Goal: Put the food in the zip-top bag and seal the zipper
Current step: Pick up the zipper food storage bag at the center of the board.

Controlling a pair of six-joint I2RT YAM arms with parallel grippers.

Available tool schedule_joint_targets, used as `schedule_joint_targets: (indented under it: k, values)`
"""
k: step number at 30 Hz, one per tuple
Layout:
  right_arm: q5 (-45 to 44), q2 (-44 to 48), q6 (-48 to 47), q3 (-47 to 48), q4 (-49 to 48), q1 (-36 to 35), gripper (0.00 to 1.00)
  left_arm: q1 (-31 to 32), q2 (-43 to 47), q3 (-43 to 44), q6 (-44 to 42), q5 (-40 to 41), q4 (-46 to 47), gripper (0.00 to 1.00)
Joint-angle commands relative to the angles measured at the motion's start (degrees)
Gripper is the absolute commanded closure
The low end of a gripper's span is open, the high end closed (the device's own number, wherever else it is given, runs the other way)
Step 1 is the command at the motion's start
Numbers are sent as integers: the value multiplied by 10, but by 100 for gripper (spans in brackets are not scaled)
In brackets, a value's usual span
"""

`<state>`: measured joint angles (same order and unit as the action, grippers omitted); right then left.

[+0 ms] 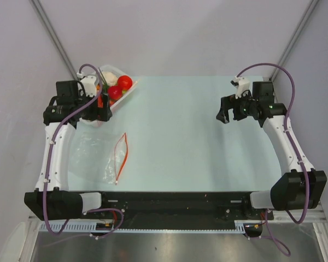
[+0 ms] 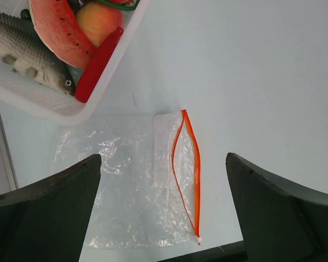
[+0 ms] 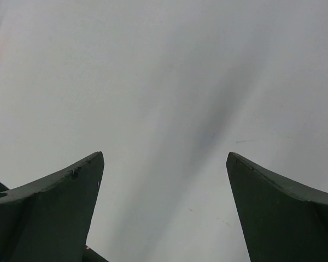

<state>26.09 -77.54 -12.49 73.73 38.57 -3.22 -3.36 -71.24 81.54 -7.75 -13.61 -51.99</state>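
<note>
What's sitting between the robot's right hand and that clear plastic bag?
Nothing: the overhead view shows only bare table between the right hand and the bag.

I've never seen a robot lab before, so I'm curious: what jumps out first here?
The bright toy food stands out: red tomatoes and a grey fish heaped in a white basket at the far left corner of the table. Nearer, a clear bag lies flat and empty, the orange-red zipper along its mouth gaping open.
</note>
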Motion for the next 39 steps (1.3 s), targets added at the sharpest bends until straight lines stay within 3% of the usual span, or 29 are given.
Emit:
schedule_joint_targets:
  k: [1,9,15,22,26,32,39]
  values:
    - [-2,-1,5,-3,-24,-13,0,0,-7,5,-38,16,-28,0]
    - [-7,-12,20,-10,-31,-32,0,28,-10,-54,-109,70,-33,0]
    - [-14,-15,31,-28,-41,-49,0,105,-35,-120,-129,119,0,4]
    - [-22,-21,41,-36,-47,-58,0,164,-94,-173,-120,135,30,20]
    - [-19,-24,46,-41,-47,-59,0,171,-136,-195,-115,174,42,23]
    - [-10,-24,52,-63,-53,-59,0,171,-192,-197,-101,214,44,37]
    - [-6,-27,56,-72,-53,-59,0,171,-236,-181,-89,226,34,67]
